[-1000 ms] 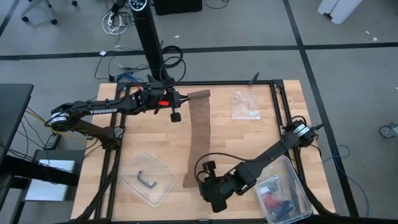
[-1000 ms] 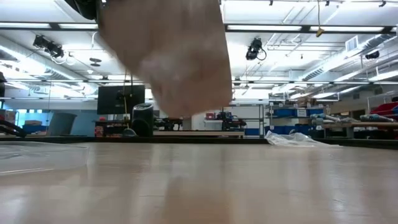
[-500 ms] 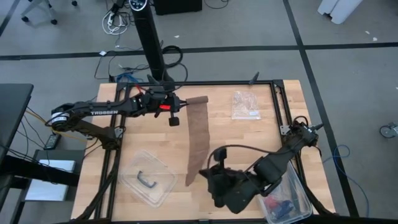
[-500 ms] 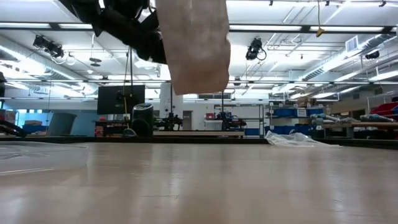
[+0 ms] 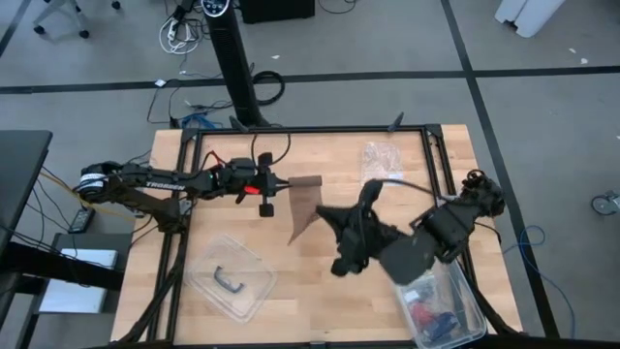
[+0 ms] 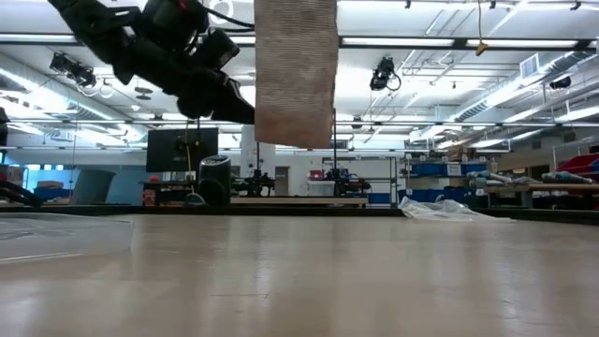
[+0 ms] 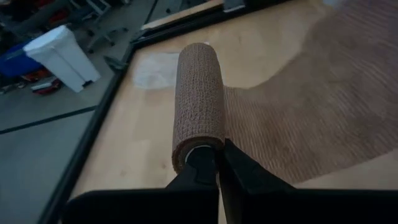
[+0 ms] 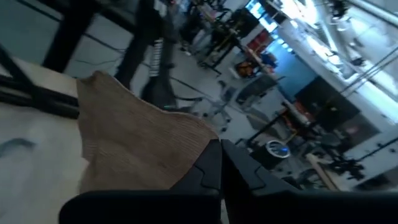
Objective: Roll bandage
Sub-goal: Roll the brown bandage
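Right gripper (image 5: 325, 211) raised bandage (image 5: 304, 204) end off table; left gripper (image 5: 281, 182) pinches rolled end.

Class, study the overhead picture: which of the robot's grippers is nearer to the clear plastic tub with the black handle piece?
Left. The left gripper, shut on the bandage's rolled end, is just beyond the tub. The right gripper, shut on the bandage's other end, sits farther off toward the table's middle.

Robotics lab or workshop: wooden desk (image 5: 232, 242) in a black metal frame on grey concrete floor (image 5: 542, 107), ceiling strip lights (image 6: 449, 42), far shelving (image 6: 440, 183), loose cables (image 5: 179, 34).
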Robot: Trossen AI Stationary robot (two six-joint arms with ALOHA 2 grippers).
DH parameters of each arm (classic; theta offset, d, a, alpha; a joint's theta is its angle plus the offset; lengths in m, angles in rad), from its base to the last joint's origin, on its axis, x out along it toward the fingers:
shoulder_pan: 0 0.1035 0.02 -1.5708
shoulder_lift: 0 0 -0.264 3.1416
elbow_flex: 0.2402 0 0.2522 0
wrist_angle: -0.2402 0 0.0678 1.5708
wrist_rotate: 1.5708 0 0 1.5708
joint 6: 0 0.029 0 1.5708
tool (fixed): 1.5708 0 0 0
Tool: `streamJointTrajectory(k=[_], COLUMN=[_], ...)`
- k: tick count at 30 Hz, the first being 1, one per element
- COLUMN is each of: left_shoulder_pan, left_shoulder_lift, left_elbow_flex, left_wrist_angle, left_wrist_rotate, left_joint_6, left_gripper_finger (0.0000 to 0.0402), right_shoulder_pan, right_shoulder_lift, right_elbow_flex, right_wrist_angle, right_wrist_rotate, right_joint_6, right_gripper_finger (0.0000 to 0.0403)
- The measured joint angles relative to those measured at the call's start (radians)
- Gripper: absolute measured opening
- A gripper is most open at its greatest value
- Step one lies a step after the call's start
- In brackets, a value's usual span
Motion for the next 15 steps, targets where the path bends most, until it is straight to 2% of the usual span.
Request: streamJointTrajectory(k=[11,15], left_shoulder_pan=[-0.079,-0.109], left_shoulder_lift=[0.000,0.000], left_elbow_flex=[-0.075,-0.116], left_wrist_angle=[0.063,0.139], left_wrist_rotate=[-0.042,-0.050], left_joint_6=[-0.056,-0.082], left_gripper_finger=[0.0001,0.0001], right_shoulder_pan=[-0.120,-0.138], right_shoulder_lift=[-0.031,-0.031], right_elbow_flex=[0.000,0.011], right_wrist_angle=[0.291,0.369], right_wrist_rotate=[0.007,0.022], right_joint_6=[-0.293,-0.384], right_gripper_finger=[0.0000,0.0000])
